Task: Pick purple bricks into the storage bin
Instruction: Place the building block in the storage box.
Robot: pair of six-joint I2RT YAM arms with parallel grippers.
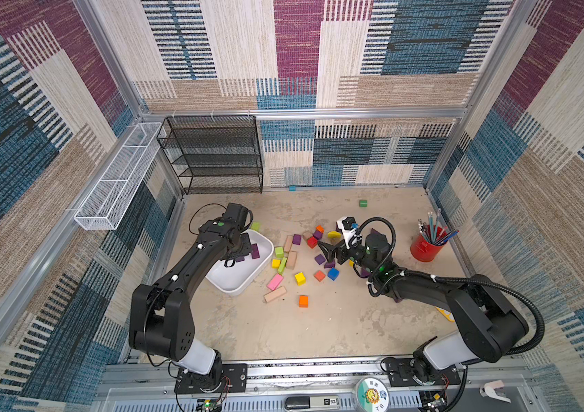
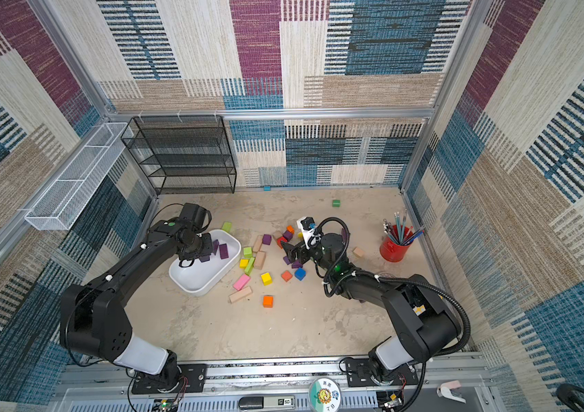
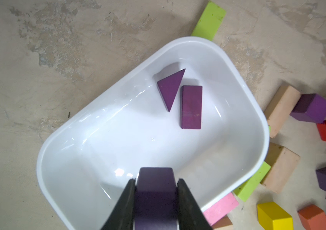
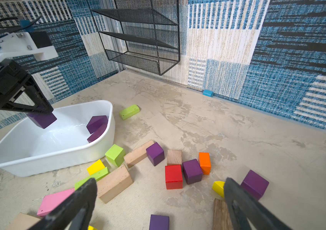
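The white storage bin (image 1: 266,246) (image 3: 118,143) sits at the table's left with a purple wedge (image 3: 170,89) and a purple oblong (image 3: 191,107) lying in it. My left gripper (image 3: 155,180) hangs over the bin's near end, shut on a purple brick (image 4: 42,119). More purple bricks lie loose among the coloured blocks: a cube (image 4: 155,153), another (image 4: 192,171), one beside my right finger (image 4: 254,184) and a flat one (image 4: 159,222) under the gripper. My right gripper (image 4: 160,182) (image 1: 324,254) is open and empty, low over that pile.
Mixed blocks lie right of the bin: pink oblong (image 1: 275,281), blue cube (image 1: 333,273), orange cube (image 1: 303,300), wooden oblongs (image 1: 275,294). A red pencil cup (image 1: 426,248) stands at the right. A black mesh rack (image 1: 215,157) and a white wire basket (image 1: 119,178) hang at the back left.
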